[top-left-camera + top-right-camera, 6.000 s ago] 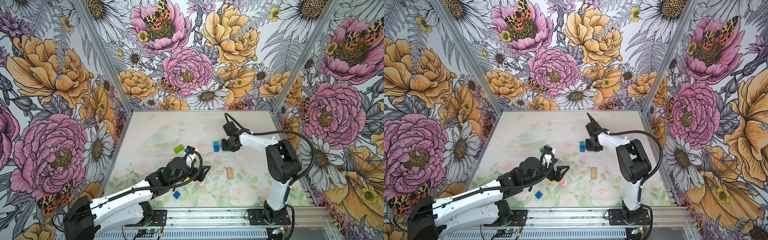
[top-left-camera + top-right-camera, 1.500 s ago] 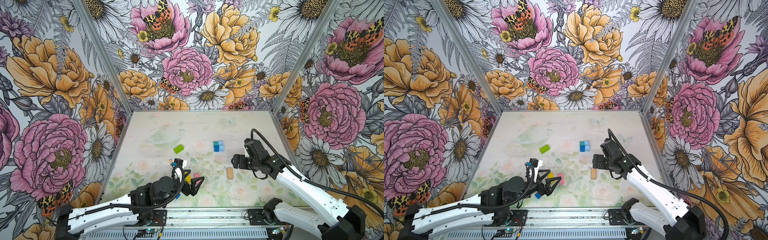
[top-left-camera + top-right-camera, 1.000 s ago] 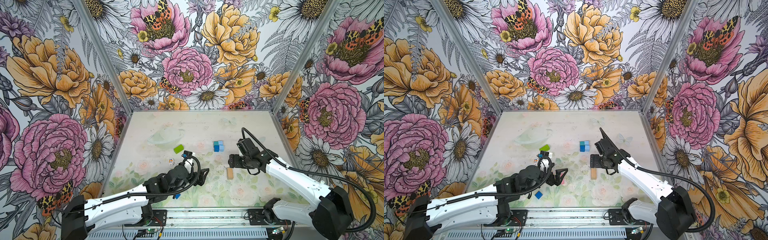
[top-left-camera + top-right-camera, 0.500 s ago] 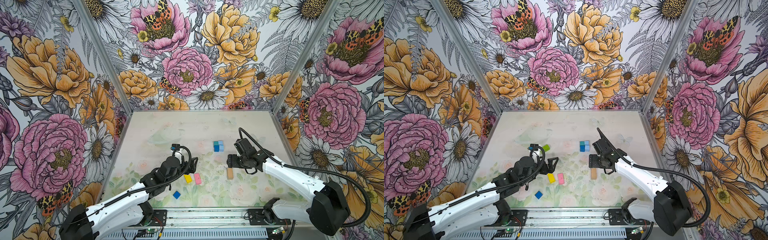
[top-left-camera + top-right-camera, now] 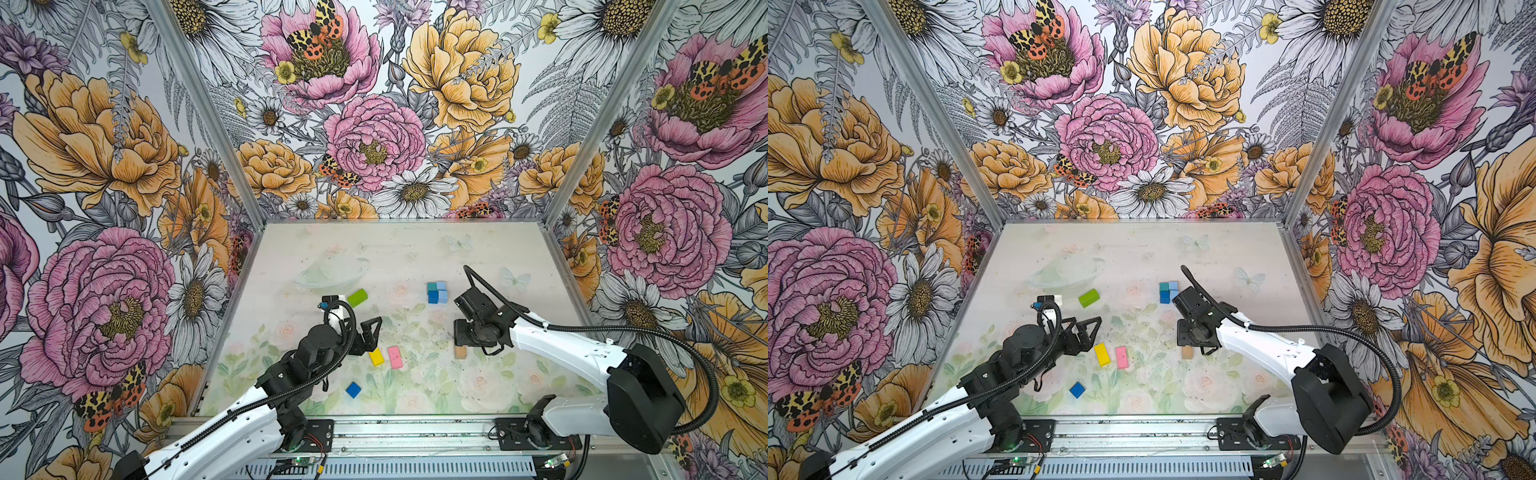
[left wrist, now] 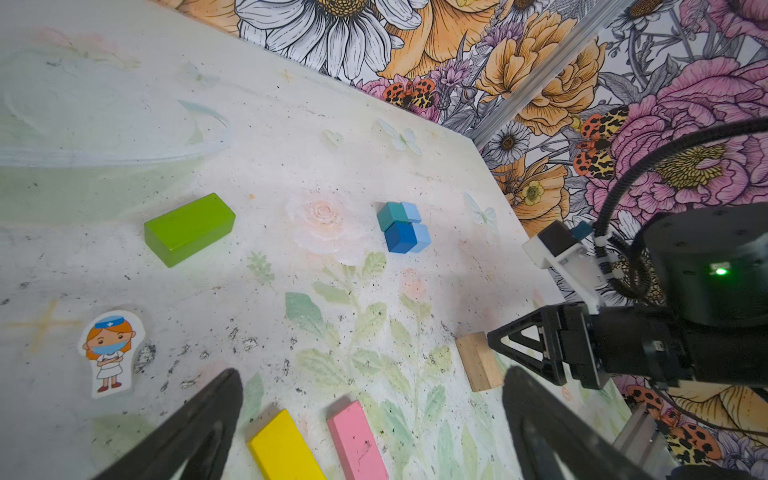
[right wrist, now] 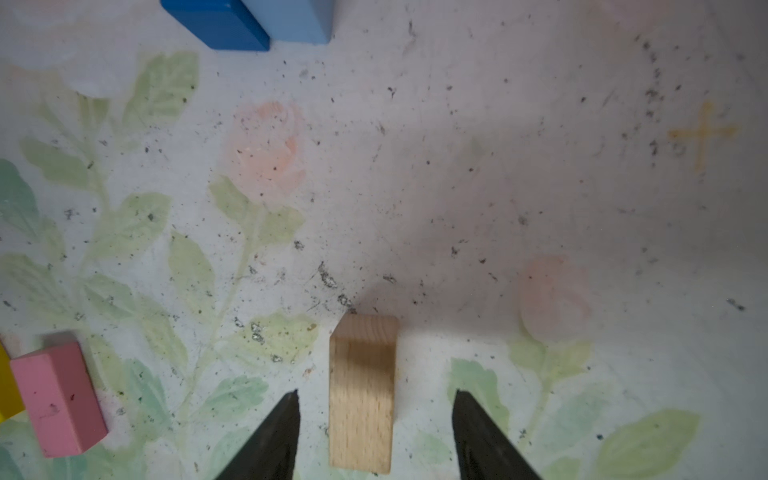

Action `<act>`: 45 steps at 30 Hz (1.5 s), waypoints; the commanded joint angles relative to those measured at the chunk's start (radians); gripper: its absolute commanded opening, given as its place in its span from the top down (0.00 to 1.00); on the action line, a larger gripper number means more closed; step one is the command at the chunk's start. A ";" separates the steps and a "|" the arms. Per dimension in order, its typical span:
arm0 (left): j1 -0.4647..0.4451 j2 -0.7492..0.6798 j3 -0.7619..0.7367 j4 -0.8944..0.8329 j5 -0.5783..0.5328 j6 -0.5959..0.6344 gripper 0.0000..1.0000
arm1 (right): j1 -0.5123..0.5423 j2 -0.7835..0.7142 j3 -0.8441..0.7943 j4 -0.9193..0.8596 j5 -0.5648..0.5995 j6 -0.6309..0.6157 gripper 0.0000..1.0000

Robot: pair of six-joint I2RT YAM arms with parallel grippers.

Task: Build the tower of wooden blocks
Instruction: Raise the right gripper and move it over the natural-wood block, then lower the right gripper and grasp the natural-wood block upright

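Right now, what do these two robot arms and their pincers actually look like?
The left arm and right arm have white shells and black rounded joints, each trailed by a ribbed black cable. The left gripper and right gripper are black, with hollow triangular fingers tapering to points.

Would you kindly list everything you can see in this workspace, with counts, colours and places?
cube cluster: four, one teal, one dark blue, two light blue, packed together mid-table
loose cube: one, dark blue, near the front edge
green brick: one, green, lying left of the cluster
yellow brick: one, yellow, front centre
pink brick: one, pink, beside the yellow brick
tan brick: one, plain wood, lying right of the pink brick
nurse figure: one, white with blue cap, flat near the green brick
table: one, pale floral print
left pincer: one, black, open wide by the yellow and pink bricks
right pincer: one, black, open, straddling the tan brick with gaps either side
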 commanded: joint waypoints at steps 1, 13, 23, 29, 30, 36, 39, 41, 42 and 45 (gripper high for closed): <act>0.009 -0.034 -0.019 -0.024 0.039 -0.009 0.01 | 0.016 0.008 -0.019 0.019 0.028 0.030 0.41; 0.008 0.059 0.000 0.065 0.181 0.042 0.01 | 0.054 0.082 -0.015 0.052 0.024 0.056 0.52; -0.008 0.179 0.042 0.137 0.279 0.107 0.01 | 0.057 0.092 -0.002 0.053 0.030 0.054 0.68; -0.008 0.246 0.065 0.171 0.293 0.121 0.01 | 0.057 0.079 0.029 0.048 0.017 0.044 0.75; -0.008 0.254 0.069 0.176 0.297 0.122 0.01 | 0.057 0.080 0.039 0.045 0.016 0.040 0.75; -0.007 0.271 0.076 0.178 0.293 0.136 0.01 | 0.052 0.091 0.114 0.028 0.021 0.009 0.75; -0.006 0.273 0.074 0.176 0.288 0.140 0.01 | 0.041 0.110 0.169 0.012 0.025 -0.018 0.75; -0.005 0.274 0.074 0.176 0.286 0.141 0.01 | 0.029 0.129 0.216 0.003 0.025 -0.039 0.75; -0.004 0.274 0.074 0.176 0.284 0.141 0.01 | 0.023 0.140 0.236 0.000 0.023 -0.051 0.75; 0.000 0.272 0.072 0.176 0.281 0.142 0.01 | 0.001 0.181 0.315 -0.011 0.013 -0.088 0.75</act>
